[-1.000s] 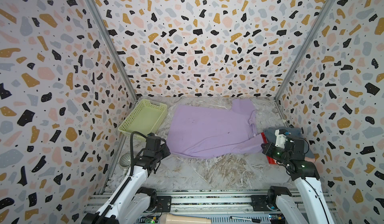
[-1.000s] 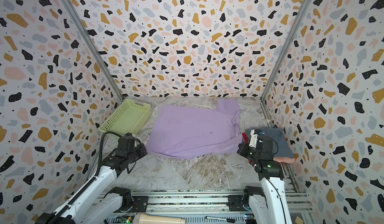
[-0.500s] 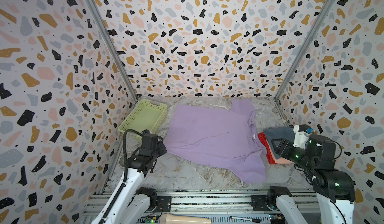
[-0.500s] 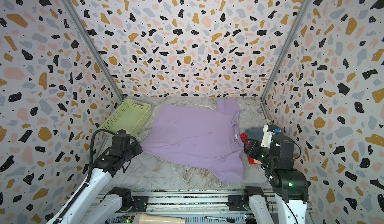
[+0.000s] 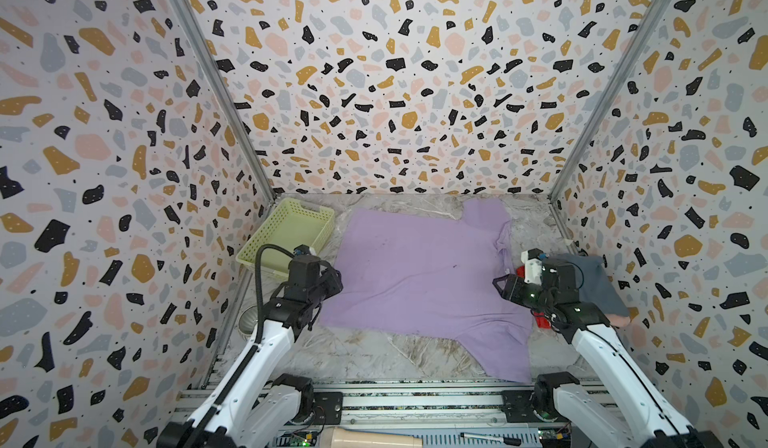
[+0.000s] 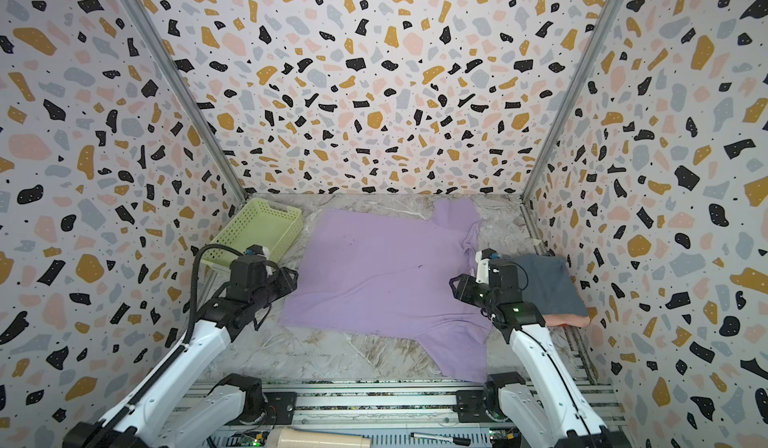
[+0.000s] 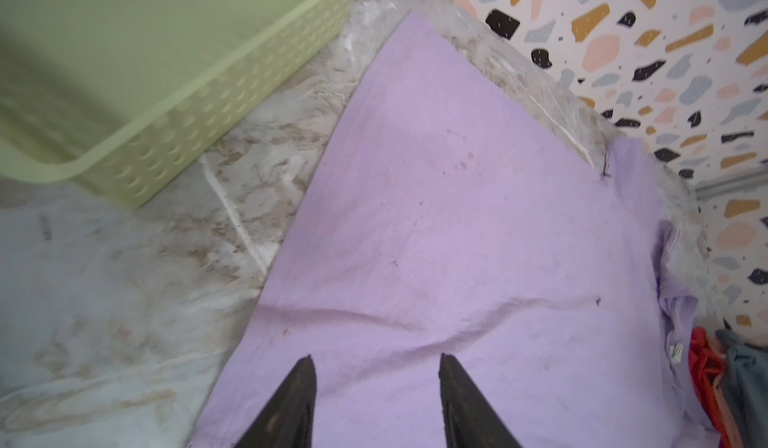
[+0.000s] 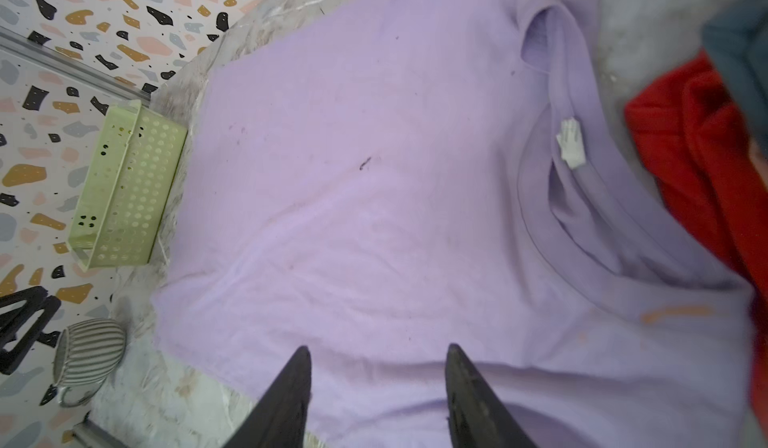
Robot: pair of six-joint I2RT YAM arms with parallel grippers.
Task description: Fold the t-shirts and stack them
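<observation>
Left wrist view: the left gripper has its two dark fingers spread, with nothing between them. Only the lavender t-shirt shows beneath the gap. We cannot tell whether the tips touch the cloth. The pale green lattice basket stands left of the shirt toward the far side, apart from it, on the marbled table.

Right wrist view: the right gripper is likewise parted and empty, above the shirt near its collar. A white label shows inside the neck opening, and we note small dark specks on the fabric. A red t-shirt lies just beside the collar, with a slate blue-grey t-shirt over it. A striped cup sits at the near-left edge of the table.

In both top views the lavender t-shirt lies opened out flat across the middle of the table. Its hem is to the left and its collar to the right, with one sleeve pointing far and the other near. We place the left gripper at the near part of the hem and the right gripper at the right edge, beside the collar. The stack sits against the right wall, slate blue-grey on top and a salmon pink t-shirt under it.
</observation>
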